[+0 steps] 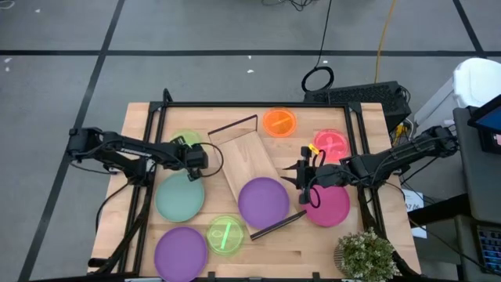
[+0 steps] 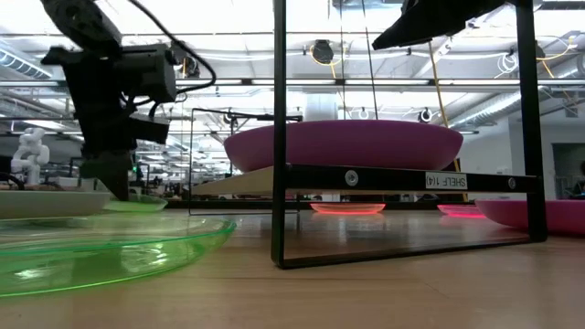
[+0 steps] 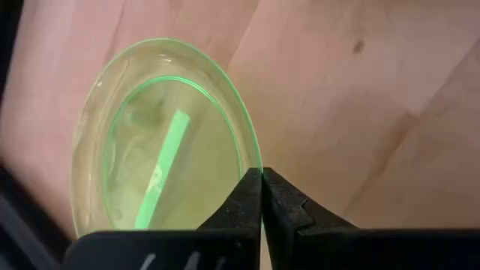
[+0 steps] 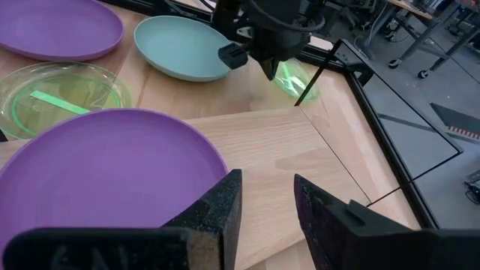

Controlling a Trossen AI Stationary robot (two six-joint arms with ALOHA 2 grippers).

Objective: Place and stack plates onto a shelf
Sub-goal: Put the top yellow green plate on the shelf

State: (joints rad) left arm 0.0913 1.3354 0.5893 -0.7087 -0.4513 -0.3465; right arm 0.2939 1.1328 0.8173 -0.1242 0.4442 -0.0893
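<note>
Plainly, the shelf (image 2: 402, 179) label reads "SHELF 1:4"; left jaws pinch the green plate (image 3: 161, 142) rim, right jaws part open.

A robotics lab: grey floor (image 1: 196, 47) crossed by dark tape lines at the frame's top, exposed ceiling ducts and strip lights (image 2: 228, 23) above, a small white humanoid figure (image 2: 30, 155) at far left.

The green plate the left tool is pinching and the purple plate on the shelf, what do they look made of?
Green plate: likely clear-tinted glossy plastic; the wood shows through it and its rim glints. Purple plate: probably opaque plastic with a matte, even sheen. Shelf: light wood by its visible grain, with thin black wire ends.
</note>
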